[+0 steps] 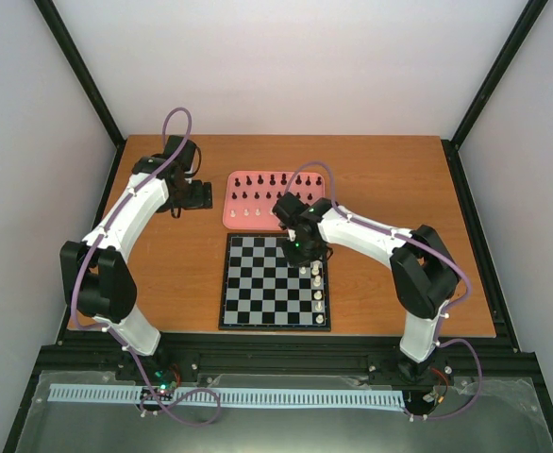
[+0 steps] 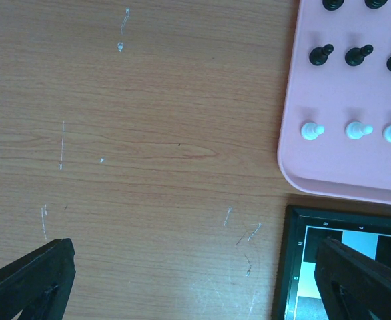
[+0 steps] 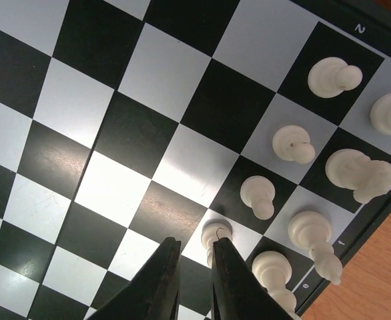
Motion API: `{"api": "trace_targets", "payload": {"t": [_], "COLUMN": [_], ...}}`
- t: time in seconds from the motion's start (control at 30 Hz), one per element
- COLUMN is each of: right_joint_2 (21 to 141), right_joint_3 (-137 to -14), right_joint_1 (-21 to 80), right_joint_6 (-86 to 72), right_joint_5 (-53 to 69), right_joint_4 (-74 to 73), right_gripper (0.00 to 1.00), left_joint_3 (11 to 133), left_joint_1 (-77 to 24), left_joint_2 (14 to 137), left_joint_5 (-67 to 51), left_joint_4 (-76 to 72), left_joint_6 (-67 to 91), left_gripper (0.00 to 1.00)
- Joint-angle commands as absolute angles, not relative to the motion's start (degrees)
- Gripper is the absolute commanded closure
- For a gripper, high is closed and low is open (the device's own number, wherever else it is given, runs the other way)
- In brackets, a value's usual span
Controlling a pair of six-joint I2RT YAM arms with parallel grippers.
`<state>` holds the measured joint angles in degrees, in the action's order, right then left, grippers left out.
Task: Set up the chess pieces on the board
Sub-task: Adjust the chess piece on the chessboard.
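The board [image 1: 258,293] lies mid-table, with cream-white chess pieces [image 1: 319,294] standing along its right edge. My right gripper [image 3: 195,243] hovers low over the board [image 3: 149,80], its fingers narrowly apart. A white pawn [image 3: 217,231] stands on a pale square against the right finger's inner side, and a dark gap separates it from the left finger. Three more pawns [image 3: 292,143] stand in the same file, and a knight [image 3: 359,175] stands in the file behind them. My left gripper [image 2: 194,250] is wide open over bare wood, left of the board's corner [image 2: 295,267].
A pink tray [image 1: 234,219] behind the board holds rows of black pieces [image 1: 272,179] and a few white pawns [image 1: 246,213]. In the left wrist view the tray's corner [image 2: 329,173] shows white pawns [image 2: 311,131] and black pawns [image 2: 320,55]. Black frame posts stand at the table's corners.
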<state>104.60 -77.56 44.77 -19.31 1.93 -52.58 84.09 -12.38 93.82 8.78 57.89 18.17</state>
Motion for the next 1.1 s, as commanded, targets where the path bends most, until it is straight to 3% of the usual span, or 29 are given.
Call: {"api": "trace_targets", "payload": {"t": [0.0,0.37,1.07], "right_joint_2": [105.6,108.8,109.7], "right_joint_3": [-80.0,-80.4,-79.9], "right_joint_1": [45.9,46.5,47.7], "right_joint_6": [-18.9,-19.3,-19.3], "right_joint_5": [-1.3,-3.8,-7.0], "right_joint_4": [-54.4,-54.5,-56.6], "right_gripper": [0.83,0.74,0.76], "left_joint_3": [84.2,84.0,83.6], "left_joint_1": [-12.7,-12.6,-12.7], "left_joint_2": [92.9,92.9,93.3], "left_joint_5": [8.9,8.9,8.2], "left_joint_4": [57.2,57.2,56.7], "left_joint_6": [17.6,17.6,17.8], "left_gripper": [0.00,0.00,0.00]}}
